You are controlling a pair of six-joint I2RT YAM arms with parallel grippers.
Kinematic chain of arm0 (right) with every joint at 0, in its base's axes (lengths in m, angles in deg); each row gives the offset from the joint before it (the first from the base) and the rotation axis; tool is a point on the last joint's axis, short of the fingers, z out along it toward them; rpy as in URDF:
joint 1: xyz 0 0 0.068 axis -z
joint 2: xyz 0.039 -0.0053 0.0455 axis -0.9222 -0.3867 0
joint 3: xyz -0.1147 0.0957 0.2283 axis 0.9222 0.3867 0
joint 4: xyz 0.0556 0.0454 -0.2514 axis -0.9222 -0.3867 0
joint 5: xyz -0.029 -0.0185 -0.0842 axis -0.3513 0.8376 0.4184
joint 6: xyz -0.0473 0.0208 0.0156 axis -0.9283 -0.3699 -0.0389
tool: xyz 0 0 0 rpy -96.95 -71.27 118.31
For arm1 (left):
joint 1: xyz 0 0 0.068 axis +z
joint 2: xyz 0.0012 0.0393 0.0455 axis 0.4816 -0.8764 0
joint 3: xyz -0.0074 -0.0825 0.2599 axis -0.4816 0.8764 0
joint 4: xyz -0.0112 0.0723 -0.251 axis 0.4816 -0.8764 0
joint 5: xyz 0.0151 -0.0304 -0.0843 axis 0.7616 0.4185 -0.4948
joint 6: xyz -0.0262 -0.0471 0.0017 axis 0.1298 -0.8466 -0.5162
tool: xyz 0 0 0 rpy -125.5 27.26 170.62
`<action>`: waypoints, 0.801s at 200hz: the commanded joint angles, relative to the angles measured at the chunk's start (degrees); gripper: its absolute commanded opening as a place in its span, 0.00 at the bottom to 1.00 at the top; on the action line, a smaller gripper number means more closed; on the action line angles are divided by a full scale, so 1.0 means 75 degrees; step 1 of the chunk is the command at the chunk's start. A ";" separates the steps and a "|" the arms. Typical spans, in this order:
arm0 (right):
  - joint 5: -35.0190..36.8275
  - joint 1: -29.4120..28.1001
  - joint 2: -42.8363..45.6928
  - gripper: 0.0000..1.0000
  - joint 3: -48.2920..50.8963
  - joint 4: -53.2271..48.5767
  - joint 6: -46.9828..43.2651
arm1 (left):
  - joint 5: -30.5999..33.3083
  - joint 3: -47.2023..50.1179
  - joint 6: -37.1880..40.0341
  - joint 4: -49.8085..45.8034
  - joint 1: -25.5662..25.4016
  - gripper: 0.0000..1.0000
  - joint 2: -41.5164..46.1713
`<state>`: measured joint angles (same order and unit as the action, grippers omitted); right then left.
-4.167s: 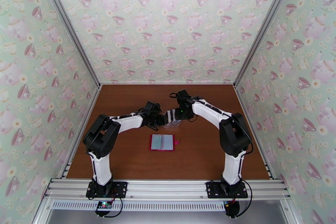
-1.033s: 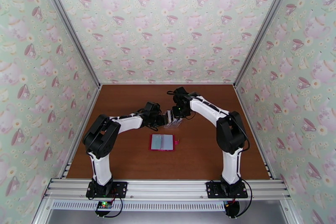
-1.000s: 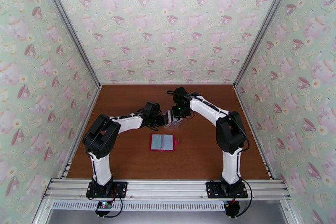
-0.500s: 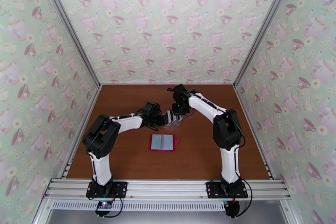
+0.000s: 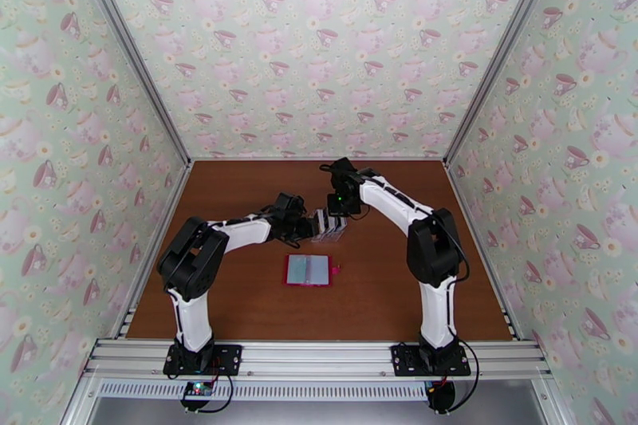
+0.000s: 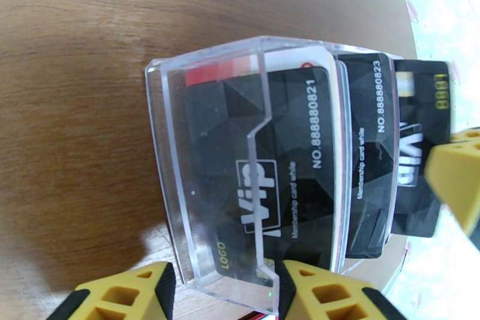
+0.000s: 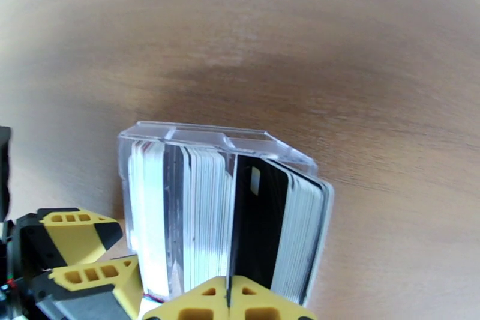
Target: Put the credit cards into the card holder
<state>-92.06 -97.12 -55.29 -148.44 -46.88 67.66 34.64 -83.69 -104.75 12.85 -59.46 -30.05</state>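
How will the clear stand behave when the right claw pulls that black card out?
Clear stand looks light, thin-walled plastic, so likely to lift or skid on the smooth table; left claw seems to clamp its end, which should hold it. Black card, pinched by right claw, looks thin, so probably flexes slightly; tightly packed neighbouring cards may drag along.

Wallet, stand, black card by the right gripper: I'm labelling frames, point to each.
Wallet (image 5: 307, 269), top view, inner pocket.
Stand (image 6: 171, 135), left wrist view, front wall.
Black card (image 7: 261, 231), right wrist view, face.
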 commanded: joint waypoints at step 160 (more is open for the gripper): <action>-0.2266 -0.0248 0.4798 0.00 0.5301 0.4285 0.1945 | 0.0945 0.0493 0.1192 -0.2380 -0.0034 0.52 0.2240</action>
<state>-101.85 -97.42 -22.14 -114.78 -27.15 76.30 39.25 -83.87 -98.65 -1.05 -59.49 -16.44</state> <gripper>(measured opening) 0.047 0.520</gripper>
